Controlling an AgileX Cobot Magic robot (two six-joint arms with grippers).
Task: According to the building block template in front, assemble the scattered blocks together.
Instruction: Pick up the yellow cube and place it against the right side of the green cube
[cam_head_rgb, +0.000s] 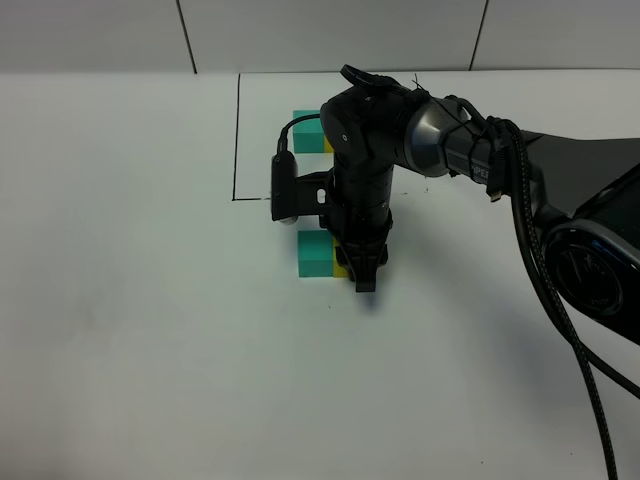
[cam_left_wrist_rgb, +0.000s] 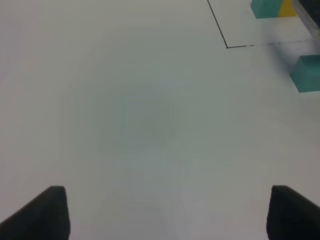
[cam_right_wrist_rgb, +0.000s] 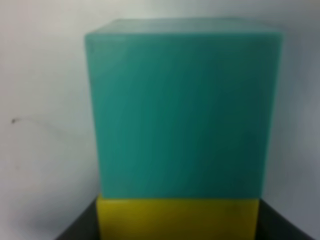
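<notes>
The teal cube (cam_head_rgb: 315, 253) rests on the white table just below the drawn frame. The yellow cube (cam_head_rgb: 341, 266) presses against its right side, mostly hidden under my right gripper (cam_head_rgb: 364, 275), which is shut on it. In the right wrist view the teal cube (cam_right_wrist_rgb: 182, 112) fills the picture and the yellow cube (cam_right_wrist_rgb: 177, 217) sits flush against it between dark fingers (cam_right_wrist_rgb: 75, 231). The template (cam_head_rgb: 310, 131) lies inside the black rectangle (cam_head_rgb: 237, 140), its yellow half largely hidden by the arm. My left gripper (cam_left_wrist_rgb: 170, 215) hangs open over bare table, far from the teal cube (cam_left_wrist_rgb: 307, 74).
The right arm (cam_head_rgb: 450, 145) reaches across the middle from the right, with its cable (cam_head_rgb: 560, 330) trailing to the front right. The left wrist view shows the template (cam_left_wrist_rgb: 265, 7) and a corner of the black line (cam_left_wrist_rgb: 227, 46) in the distance.
</notes>
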